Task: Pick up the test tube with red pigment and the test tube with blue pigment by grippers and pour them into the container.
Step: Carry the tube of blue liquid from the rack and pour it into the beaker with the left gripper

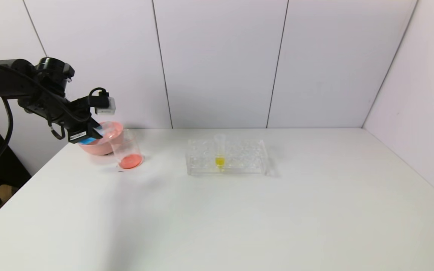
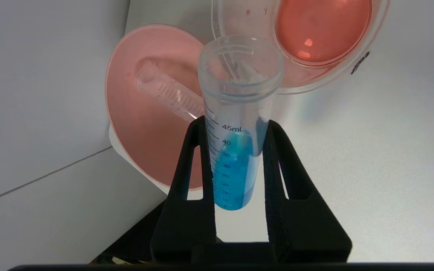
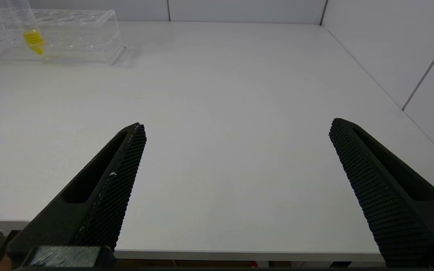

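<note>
From the head, the black left gripper (image 1: 89, 136) is seen raised at the far left, beside the small clear glass beaker (image 1: 127, 150) holding red liquid. At the left wrist, the clear graduated tube of blue liquid (image 2: 236, 150) is clamped between closed fingers; its mouth should be tipped squarely over the beaker (image 2: 315, 41), not the pink bowl (image 2: 145, 120) with its spent tube. At the right wrist, the right gripper (image 3: 236, 131) is parked, jaws wide, well clear of the rack.

my left hand (image 2: 236, 124), clamped on the blue-pigment tube (image 2: 236, 165), hangs by the back wall with the pink bowl (image 1: 102, 145) and glass beaker (image 1: 127, 151) crowded just beside it. the tube rack (image 1: 226, 157) blocks mid-tabletop (image 1: 239, 226). my right hand (image 3: 236, 128), spread wide, faces bare tabletop.
</note>
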Robot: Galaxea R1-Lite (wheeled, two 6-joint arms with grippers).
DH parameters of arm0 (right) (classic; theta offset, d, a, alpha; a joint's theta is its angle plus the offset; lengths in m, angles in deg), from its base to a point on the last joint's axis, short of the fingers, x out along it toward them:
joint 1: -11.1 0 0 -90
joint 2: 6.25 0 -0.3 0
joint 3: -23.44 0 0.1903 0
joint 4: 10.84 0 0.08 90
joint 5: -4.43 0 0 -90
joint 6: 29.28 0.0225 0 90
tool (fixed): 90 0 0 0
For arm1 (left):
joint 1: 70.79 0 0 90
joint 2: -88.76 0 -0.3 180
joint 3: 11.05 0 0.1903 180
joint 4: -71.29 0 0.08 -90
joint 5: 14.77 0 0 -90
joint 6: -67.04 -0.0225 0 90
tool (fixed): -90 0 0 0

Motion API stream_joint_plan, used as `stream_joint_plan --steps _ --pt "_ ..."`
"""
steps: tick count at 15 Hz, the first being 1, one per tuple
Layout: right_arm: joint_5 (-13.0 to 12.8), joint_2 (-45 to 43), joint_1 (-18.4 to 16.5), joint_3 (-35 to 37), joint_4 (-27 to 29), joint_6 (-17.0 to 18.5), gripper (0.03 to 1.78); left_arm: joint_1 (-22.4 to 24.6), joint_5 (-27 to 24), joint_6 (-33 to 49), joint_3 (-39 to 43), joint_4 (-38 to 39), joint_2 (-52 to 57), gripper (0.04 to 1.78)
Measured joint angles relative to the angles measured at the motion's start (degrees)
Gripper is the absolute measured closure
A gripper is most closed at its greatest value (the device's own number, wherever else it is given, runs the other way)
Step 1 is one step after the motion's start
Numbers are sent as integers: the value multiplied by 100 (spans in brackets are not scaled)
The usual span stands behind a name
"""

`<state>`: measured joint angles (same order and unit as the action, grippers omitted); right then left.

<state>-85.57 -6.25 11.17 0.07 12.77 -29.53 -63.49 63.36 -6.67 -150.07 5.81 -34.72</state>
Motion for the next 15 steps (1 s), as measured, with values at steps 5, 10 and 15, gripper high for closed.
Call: stream_joint_plan --steps 5,10,15 --pt "0 0 -2 0 2 0 4 -4 6 -85 -2 -12 40 144" --pt "0 0 2 0 0 0 4 -11 6 -339 -9 -34 88 144" --pt "0 0 0 0 2 0 4 -45 5 -494 -9 -32 118 144"
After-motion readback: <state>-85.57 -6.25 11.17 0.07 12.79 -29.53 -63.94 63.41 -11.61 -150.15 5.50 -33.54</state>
